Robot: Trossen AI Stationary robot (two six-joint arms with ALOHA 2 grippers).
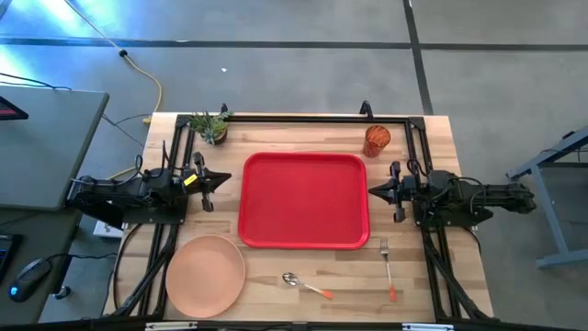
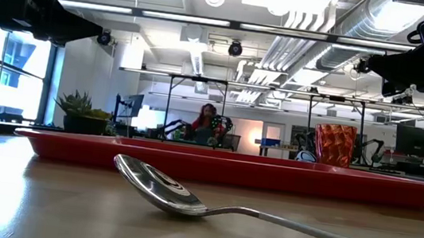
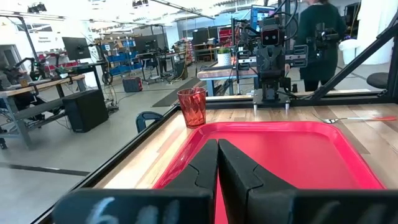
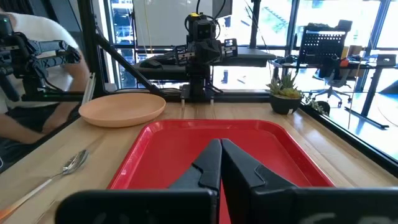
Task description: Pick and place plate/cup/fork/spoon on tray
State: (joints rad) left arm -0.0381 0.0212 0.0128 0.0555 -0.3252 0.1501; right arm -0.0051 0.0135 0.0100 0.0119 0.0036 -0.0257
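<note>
The red tray [image 1: 304, 200] lies in the middle of the table. The peach plate [image 1: 205, 274] lies at the near left. The spoon [image 1: 305, 285] and the fork [image 1: 387, 267] lie on the wood near the front edge. The orange-red cup [image 1: 377, 141] stands upright off the tray's far right corner. My left gripper [image 1: 220, 178] hovers shut at the tray's left edge, as the left wrist view [image 3: 217, 155] shows. My right gripper [image 1: 375, 191] hovers shut at the tray's right edge, as the right wrist view [image 4: 221, 155] shows. Both are empty.
A small green potted plant [image 1: 211, 127] stands at the far left corner. A black metal frame [image 1: 303, 118] runs along the table's far edge and sides. Bare wood lies between the tray and the front edge. A person [image 4: 37, 81] shows beyond the table's near left.
</note>
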